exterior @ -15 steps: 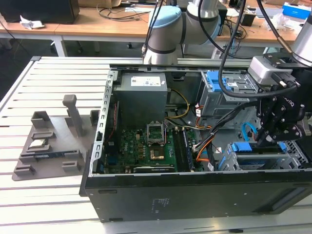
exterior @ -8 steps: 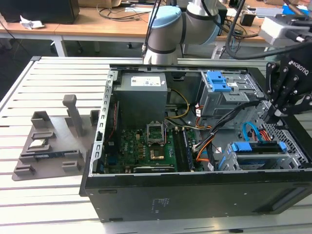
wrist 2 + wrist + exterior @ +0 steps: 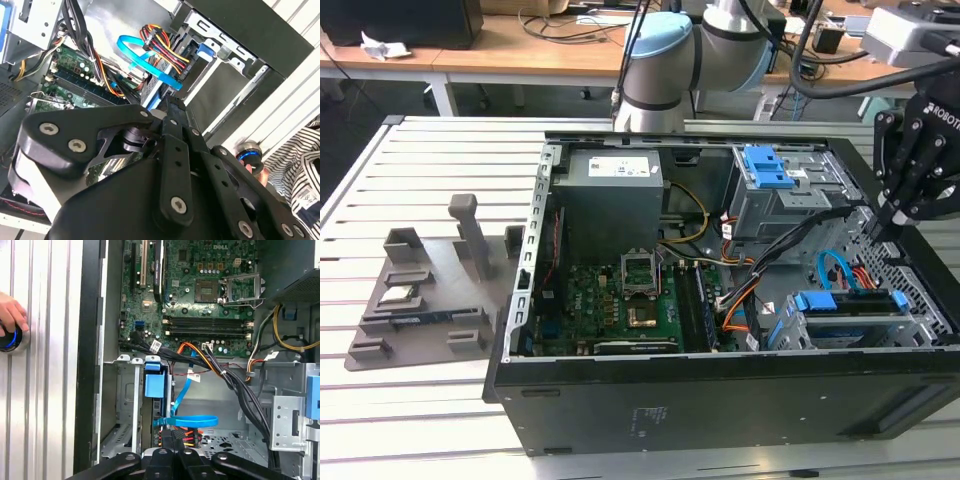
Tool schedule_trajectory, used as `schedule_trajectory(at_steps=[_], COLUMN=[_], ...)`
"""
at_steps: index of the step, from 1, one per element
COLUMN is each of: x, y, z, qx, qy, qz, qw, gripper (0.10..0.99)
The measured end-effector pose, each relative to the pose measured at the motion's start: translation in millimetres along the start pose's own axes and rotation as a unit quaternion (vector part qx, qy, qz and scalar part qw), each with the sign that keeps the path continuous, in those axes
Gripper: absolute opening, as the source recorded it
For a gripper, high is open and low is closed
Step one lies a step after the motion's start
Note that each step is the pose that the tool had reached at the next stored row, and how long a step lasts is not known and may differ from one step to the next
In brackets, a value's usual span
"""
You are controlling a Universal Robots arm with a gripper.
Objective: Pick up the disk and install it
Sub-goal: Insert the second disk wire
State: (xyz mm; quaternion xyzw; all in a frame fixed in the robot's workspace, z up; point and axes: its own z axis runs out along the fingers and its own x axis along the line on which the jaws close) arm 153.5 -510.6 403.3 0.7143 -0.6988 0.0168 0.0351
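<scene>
Slatted white table (image 3: 410, 420) carries an open computer case (image 3: 720, 400). Its disk (image 3: 845, 303) (blue-framed) sits on edge in the lower cage. Nearby hangs the gripper (image 3: 898, 215), fingertips together, apparently empty. Probably stiff, weighty, shock-sensitive; best held by its bracket edges.

We see even, bright overhead light on the pale slatted counter (image 3: 420, 400). The computer case (image 3: 650, 410) interior sits in soft shadow. In the second wrist view, the near black gripper (image 3: 170, 107) looks fairly sharp.
</scene>
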Motion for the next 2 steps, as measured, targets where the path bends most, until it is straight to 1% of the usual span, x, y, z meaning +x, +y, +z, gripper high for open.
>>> schedule_trajectory(at_steps=[2], x=[0.0], y=[0.0], z=[0.0], qx=[0.0], qy=[0.0], qz=[0.0], qw=[1.0], gripper=[0.106])
